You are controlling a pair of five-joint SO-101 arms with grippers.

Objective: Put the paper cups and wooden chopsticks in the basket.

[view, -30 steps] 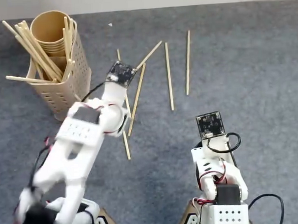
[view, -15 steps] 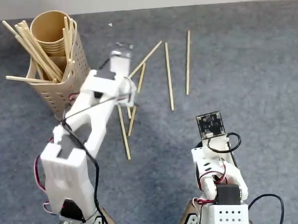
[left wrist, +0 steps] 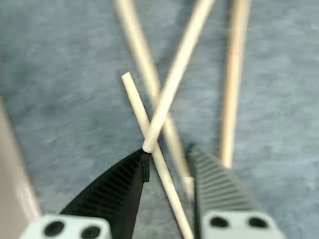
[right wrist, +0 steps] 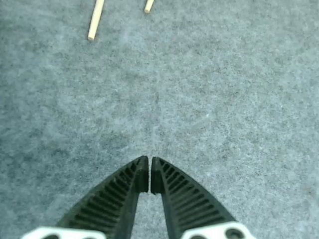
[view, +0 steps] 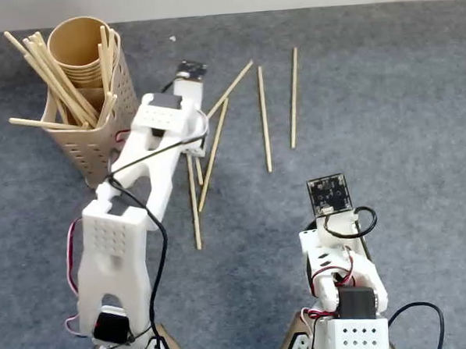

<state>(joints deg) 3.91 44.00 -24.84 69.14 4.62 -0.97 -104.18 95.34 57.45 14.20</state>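
Observation:
A beige slotted basket [view: 99, 146] at the far left holds stacked paper cups [view: 78, 46] and several wooden chopsticks [view: 56, 82]. More chopsticks lie on the grey carpet: a crossed bunch [view: 214, 148] beside the basket and two apart [view: 264, 118] [view: 294, 97]. My left gripper [left wrist: 169, 152] is open, low over the crossed bunch. One thin chopstick [left wrist: 149, 134] runs between its fingers, and another chopstick [left wrist: 174, 79] ends at one fingertip [left wrist: 142, 159]. My right gripper [right wrist: 150, 164] is shut on nothing, over bare carpet.
One chopstick [view: 194, 212] lies nearer the arm bases, under the left arm. Two chopstick ends [right wrist: 94, 20] show far ahead of the right gripper. The basket wall stands close beside the left gripper.
The left arm has stretched forward and its wrist has gone down onto the crossed chopsticks beside the basket. The right arm has not moved.

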